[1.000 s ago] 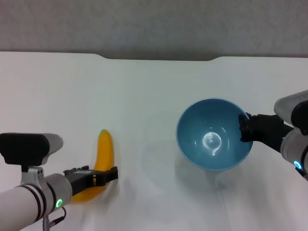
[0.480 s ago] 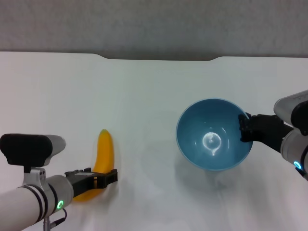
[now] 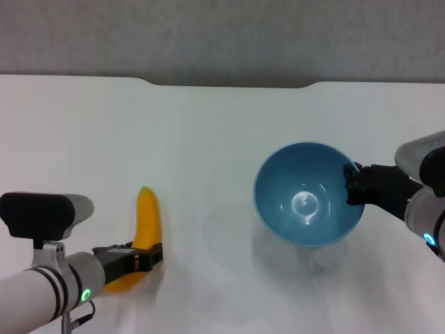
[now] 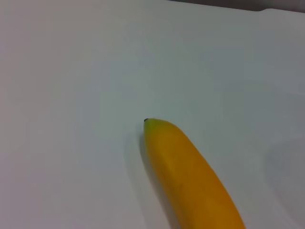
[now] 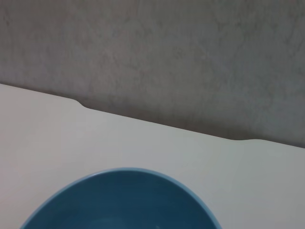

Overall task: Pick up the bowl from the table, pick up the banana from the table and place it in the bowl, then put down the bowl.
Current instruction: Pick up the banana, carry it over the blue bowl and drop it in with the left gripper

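Observation:
The yellow-orange banana (image 3: 146, 219) lies on the white table (image 3: 208, 132) at the near left, its dark tip pointing away; it also shows in the left wrist view (image 4: 190, 176). My left gripper (image 3: 139, 261) is closing around the banana's middle, and that part is partly hidden by the fingers. The light-blue bowl (image 3: 306, 202) is at the right, empty, with a faint shadow under it. My right gripper (image 3: 353, 186) is shut on the bowl's right rim. The bowl's far rim shows in the right wrist view (image 5: 124, 191).
The table's far edge has a shallow notch (image 3: 229, 85) in front of a grey wall. Bare white tabletop lies between the banana and the bowl.
The left gripper's fingers have closed in on the banana's middle, and the banana has shifted slightly to the left. The bowl and right gripper have not moved.

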Robot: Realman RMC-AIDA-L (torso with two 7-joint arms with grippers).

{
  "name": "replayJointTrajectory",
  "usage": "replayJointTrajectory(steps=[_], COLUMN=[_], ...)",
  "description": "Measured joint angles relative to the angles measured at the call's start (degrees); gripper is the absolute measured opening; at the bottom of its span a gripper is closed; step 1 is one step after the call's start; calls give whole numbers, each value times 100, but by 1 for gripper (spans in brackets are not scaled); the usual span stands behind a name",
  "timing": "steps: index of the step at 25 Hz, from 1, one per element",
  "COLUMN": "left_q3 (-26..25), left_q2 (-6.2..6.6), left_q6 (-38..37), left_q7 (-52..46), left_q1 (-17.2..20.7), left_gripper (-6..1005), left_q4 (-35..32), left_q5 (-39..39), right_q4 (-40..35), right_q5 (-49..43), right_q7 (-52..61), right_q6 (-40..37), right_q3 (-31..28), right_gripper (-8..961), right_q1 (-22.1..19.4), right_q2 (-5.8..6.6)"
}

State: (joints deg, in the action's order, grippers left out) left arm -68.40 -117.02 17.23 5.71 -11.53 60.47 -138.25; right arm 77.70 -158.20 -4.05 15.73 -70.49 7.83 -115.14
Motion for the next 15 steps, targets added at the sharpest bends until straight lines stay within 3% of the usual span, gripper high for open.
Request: replayJointTrajectory(steps=[2, 8, 15], left_q3=[-6, -64, -597], left_q2=[2, 26, 64], left_q6=[3, 19, 250], left_q7=[1, 3, 359], left_q1=[0, 98, 909], left_gripper=[527, 533, 539], left_q4=[-2, 252, 1851], left_q5=[0, 16, 39], right_q4=[0, -9, -60], right_q5=[0, 5, 77], right_q7=[0, 0, 36], right_q6=[-1, -10, -7], right_q3=[0, -2, -45], right_gripper=[47, 47, 48], right_q1=[-1, -35, -46], right_q2=[0, 0, 7])
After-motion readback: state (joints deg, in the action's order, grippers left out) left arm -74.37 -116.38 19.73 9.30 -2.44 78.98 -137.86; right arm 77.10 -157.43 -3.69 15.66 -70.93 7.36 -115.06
